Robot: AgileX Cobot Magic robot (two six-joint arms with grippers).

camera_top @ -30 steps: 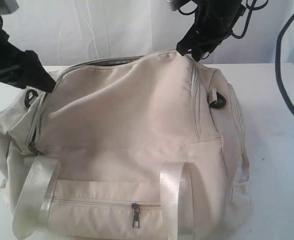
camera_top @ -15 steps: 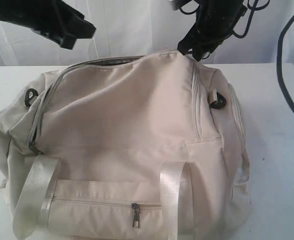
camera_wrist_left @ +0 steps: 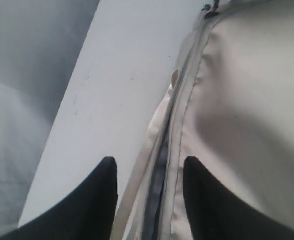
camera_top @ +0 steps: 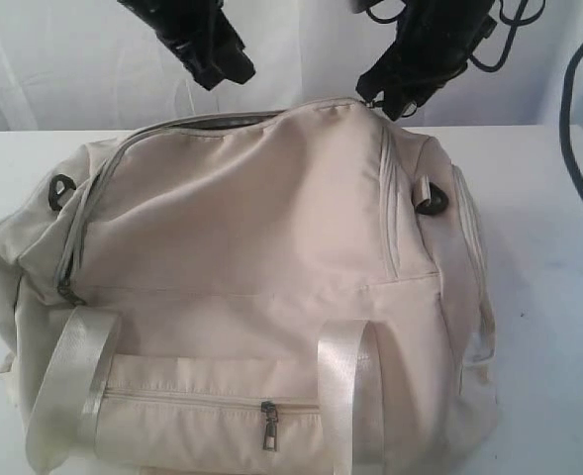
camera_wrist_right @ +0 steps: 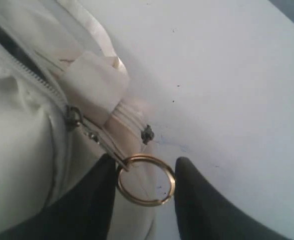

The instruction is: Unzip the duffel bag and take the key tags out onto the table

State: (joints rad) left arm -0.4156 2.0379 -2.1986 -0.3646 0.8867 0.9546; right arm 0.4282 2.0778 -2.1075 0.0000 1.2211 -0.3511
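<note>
Cream fabric duffel bag (camera_top: 261,247) lies on the white desk (camera_top: 538,297). The right wrist view shows the right pincer (camera_wrist_right: 144,165) gripping a brass ring (camera_wrist_right: 146,203) on a zip pull (camera_wrist_right: 94,136). The left wrist view shows the left pincer (camera_wrist_left: 149,162) spread and empty above the dark zip gap (camera_wrist_left: 154,185).

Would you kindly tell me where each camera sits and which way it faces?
Exterior: in front of the duffel bag, looking slightly down across the table; left tool and right tool reach in from the far side.
Left wrist: above its open tool, looking down on the main zip; both fingers show.
Right wrist: behind its tool, facing the zip ring between its fingers.
Shared: both wrist views show the bag's zip beside the table.
</note>
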